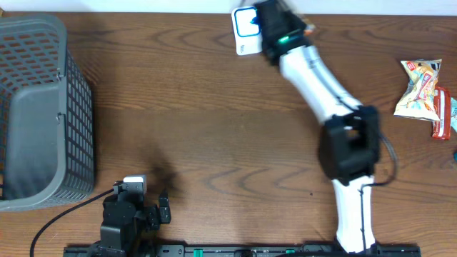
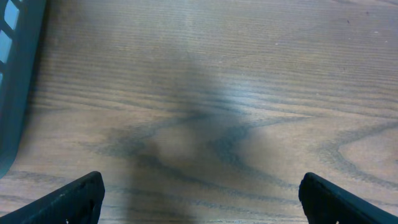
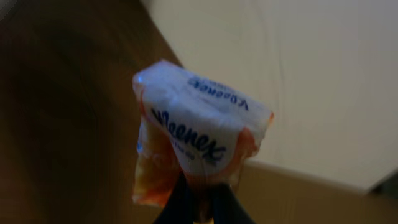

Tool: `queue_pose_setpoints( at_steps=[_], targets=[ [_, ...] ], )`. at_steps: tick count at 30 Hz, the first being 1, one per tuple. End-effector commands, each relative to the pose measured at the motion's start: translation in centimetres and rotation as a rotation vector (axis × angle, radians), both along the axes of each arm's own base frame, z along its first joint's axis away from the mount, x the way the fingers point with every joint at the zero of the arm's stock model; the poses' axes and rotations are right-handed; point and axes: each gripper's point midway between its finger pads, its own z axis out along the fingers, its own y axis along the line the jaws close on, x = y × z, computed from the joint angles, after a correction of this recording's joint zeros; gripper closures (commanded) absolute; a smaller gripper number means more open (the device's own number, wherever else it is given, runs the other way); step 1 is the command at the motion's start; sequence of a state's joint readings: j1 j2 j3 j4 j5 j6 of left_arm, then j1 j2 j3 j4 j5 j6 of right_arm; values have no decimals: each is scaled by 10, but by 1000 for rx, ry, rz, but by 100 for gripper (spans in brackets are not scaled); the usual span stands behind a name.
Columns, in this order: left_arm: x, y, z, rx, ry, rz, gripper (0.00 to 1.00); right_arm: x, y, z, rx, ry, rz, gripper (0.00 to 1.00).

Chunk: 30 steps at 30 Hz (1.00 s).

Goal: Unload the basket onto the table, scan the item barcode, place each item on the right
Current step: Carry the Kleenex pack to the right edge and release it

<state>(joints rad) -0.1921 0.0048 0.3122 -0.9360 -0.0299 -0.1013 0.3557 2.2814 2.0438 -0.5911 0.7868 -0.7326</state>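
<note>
From my station I saw a dark wooden table [image 1: 200, 128] with strong grain. A grey mesh basket [image 1: 43, 114] stood on its left end. At the right edge lay a pale snack bag [image 1: 420, 89], with a red wrapper [image 1: 443, 113] touching it on the outer side. A white card [image 1: 245, 28] with a blue mark sat at the far edge; I could not tell whether it lay flat.

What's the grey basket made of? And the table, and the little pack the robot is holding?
Grey basket: looks like matte plastic, moulded in a grid of holes.
Table: wood or wood-look top, brown with wavy grain lines.
Pack: probably thin plastic film, crinkled and slightly shiny.
</note>
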Motion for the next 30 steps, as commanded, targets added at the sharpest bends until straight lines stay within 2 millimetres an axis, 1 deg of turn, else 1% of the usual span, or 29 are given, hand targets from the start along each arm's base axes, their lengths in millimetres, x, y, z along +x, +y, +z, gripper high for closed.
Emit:
queue_pose_setpoints(
  at_steps=[1,6,10,12,15,17,21,22,23,25,26,27,28,29,30],
  targets=[
    [-1,1,0,5,3,4,0,-4,-62,9,216,-53,-179,99],
    [-1,1,0,5,3,4,0,-25,-130,-44,374,92,-309,98],
    [-1,1,0,5,3,4,0,-47,-195,-76,430,113,-467,96],
    [-1,1,0,5,3,4,0,-58,-221,-90,439,115,-533,95],
    [-1,1,0,5,3,4,0,-77,-255,-108,462,110,-629,93],
    [-1,1,0,5,3,4,0,-84,-266,-116,519,106,-668,92],
    [-1,1,0,5,3,4,0,-87,-276,-122,648,82,-714,90],
    [-1,1,0,5,3,4,0,-88,-280,-122,655,71,-729,85],
    [-1,1,0,5,3,4,0,-90,-283,-121,650,68,-737,76],
    [-1,1,0,5,3,4,0,-93,-291,-117,614,53,-758,50],
    [-1,1,0,5,3,4,0,-93,-294,-111,602,35,-769,35],
    [-1,1,0,5,3,4,0,-92,-294,-103,604,12,-774,25],
    [-1,1,0,5,3,4,0,-91,-292,-94,613,-11,-772,10],
    [-1,1,0,5,3,4,0,-89,-289,-83,628,-42,-772,1],
    [-1,1,0,5,3,4,0,-86,-285,-70,647,-72,-762,1]
  ],
)
